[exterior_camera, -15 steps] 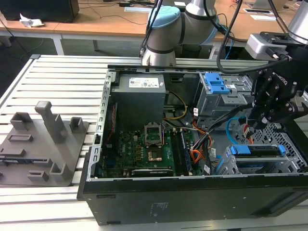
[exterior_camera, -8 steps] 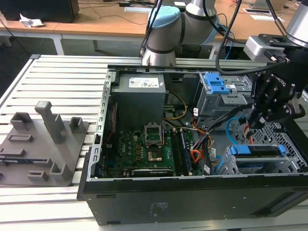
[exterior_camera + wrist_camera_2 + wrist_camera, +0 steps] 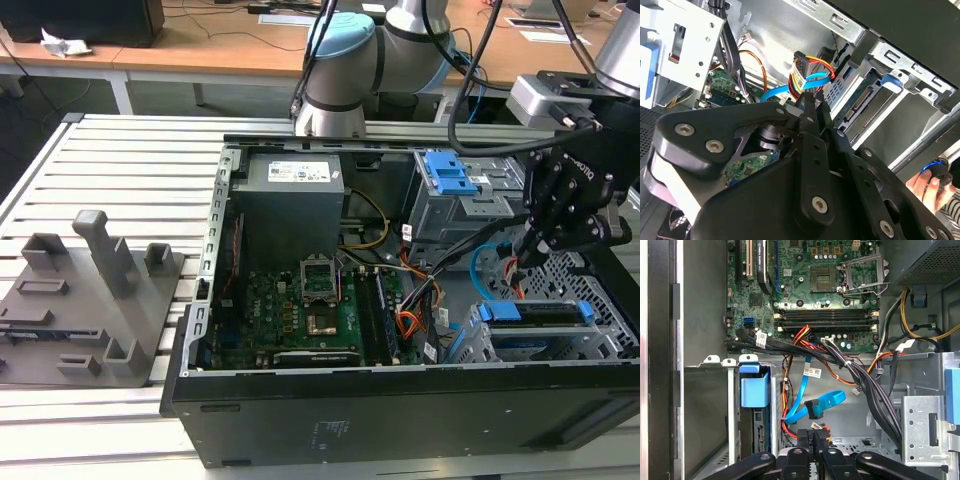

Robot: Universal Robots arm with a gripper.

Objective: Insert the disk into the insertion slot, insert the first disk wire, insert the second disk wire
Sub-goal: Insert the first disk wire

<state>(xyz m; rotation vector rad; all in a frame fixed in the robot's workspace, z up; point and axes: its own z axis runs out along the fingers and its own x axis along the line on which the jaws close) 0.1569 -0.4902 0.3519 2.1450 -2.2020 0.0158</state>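
Gripper (image 3: 815,436) closed on multicoloured disk wire plug (image 3: 801,61), apparently aimed toward rear of disk (image 3: 758,436) for plugging; disk, in blue carrier (image 3: 530,312), already sits in insertion slot (image 3: 520,348), lower right of exterior view.

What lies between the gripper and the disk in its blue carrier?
In the first wrist view, a blue flat cable and red wires hang between the gripper and the disk.
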